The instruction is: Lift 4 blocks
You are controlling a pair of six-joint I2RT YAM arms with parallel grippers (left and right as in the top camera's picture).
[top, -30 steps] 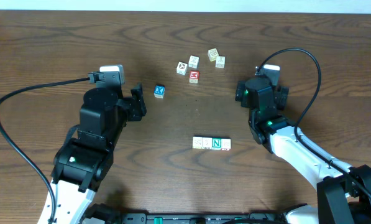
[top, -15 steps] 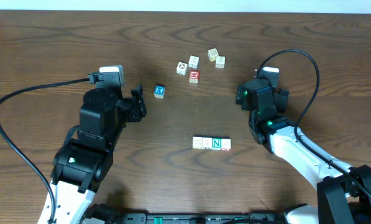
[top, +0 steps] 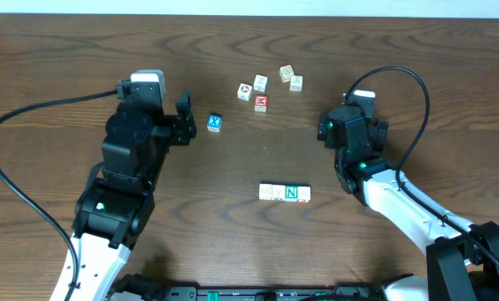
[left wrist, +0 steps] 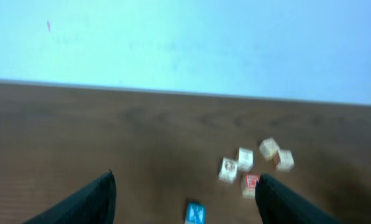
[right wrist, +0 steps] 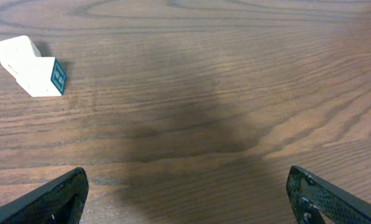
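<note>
Four blocks [top: 284, 192] lie in a tight row on the wooden bench [top: 82, 58], one showing a green N, between the two arms and nearer the right one. Left gripper [top: 187, 123] is high above the table, its fingers [left wrist: 86, 199] spread apart and empty. Right gripper [right wrist: 188, 199] also has its fingers [right wrist: 48, 199] wide apart, holding nothing. Five more cubes [top: 261, 103] sit clustered farther back, well apart from the row

Matt wood-grain table [top: 249, 142], painted wooden blocks [top: 285, 193]

Bare table [top: 257, 150] lies all around the row of blocks [top: 284, 193].
</note>
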